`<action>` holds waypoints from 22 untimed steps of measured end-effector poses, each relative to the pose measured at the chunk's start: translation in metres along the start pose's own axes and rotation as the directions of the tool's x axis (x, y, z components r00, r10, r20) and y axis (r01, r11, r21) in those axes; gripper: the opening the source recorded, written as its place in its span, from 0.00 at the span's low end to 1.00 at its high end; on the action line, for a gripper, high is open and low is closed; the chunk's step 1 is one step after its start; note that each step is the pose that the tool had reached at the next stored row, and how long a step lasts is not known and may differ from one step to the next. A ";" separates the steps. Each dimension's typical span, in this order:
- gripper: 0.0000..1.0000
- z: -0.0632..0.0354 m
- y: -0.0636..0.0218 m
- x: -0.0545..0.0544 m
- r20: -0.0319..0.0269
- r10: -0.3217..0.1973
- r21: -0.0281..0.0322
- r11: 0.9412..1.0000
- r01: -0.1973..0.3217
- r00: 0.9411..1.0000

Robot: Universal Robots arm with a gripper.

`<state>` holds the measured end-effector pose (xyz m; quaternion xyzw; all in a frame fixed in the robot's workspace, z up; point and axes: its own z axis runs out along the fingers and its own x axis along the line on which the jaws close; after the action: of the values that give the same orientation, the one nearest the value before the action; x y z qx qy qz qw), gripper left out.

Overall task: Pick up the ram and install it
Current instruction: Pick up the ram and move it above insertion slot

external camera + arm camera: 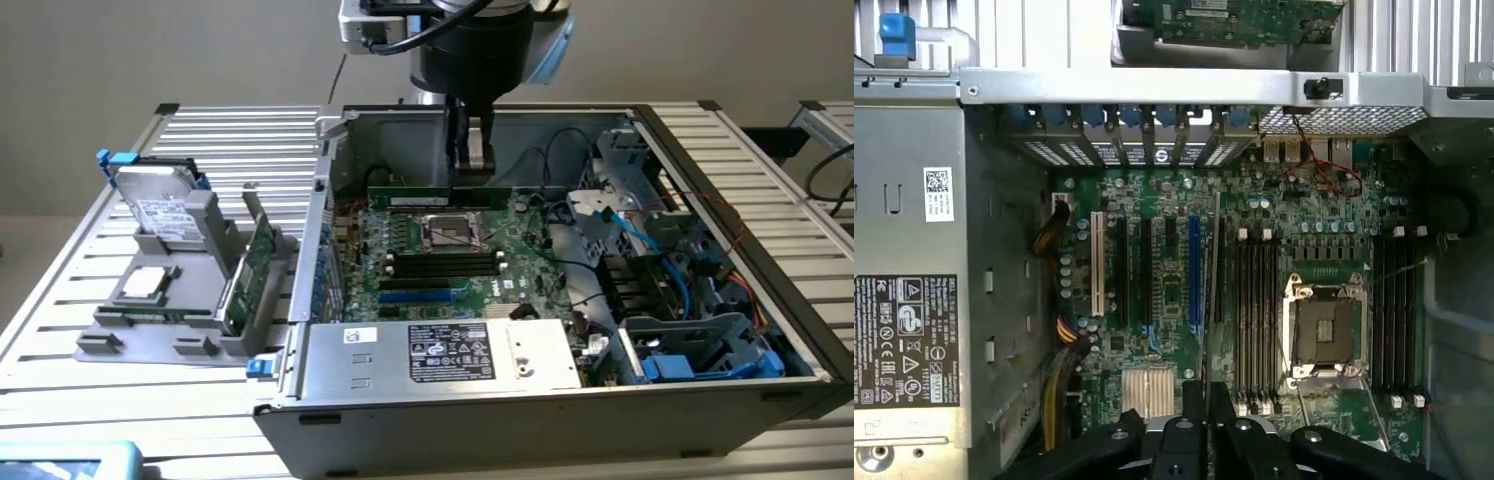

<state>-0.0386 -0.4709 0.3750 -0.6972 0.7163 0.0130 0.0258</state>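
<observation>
exterior view: i see the black two-finger gripper [471, 180] clamped shut on the ram [414, 198] — a long, thin green circuit-board stick — held level above the green motherboard [400, 240] inside the open grey metal computer case [534, 430]. wrist view: the ram [1211, 290] shows edge-on — between the blue plastic slot [1194, 270] and the black memory slots [1254, 310].

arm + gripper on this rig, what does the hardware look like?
Arm: thick black cylindrical wrist, blue-grey joint cap, silver bracket with a looping black cable. Gripper: slim dark fingers on rounded black linkages with bolt heads.
</observation>
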 end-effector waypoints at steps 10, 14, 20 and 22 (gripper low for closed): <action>0.14 0.0157 -0.0126 -0.027 -0.009 -0.001 0.000 1.000 0.001 1.000; 0.14 0.0228 -0.0166 -0.035 -0.014 -0.002 0.000 1.000 0.002 1.000; 0.14 0.0298 -0.0163 -0.046 -0.038 -0.003 0.001 1.000 0.003 0.999; 0.14 0.0323 -0.0163 -0.047 -0.046 -0.004 0.001 1.000 0.004 0.999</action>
<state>-0.0205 -0.4228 0.3456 -0.6988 0.7152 -0.0035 0.0098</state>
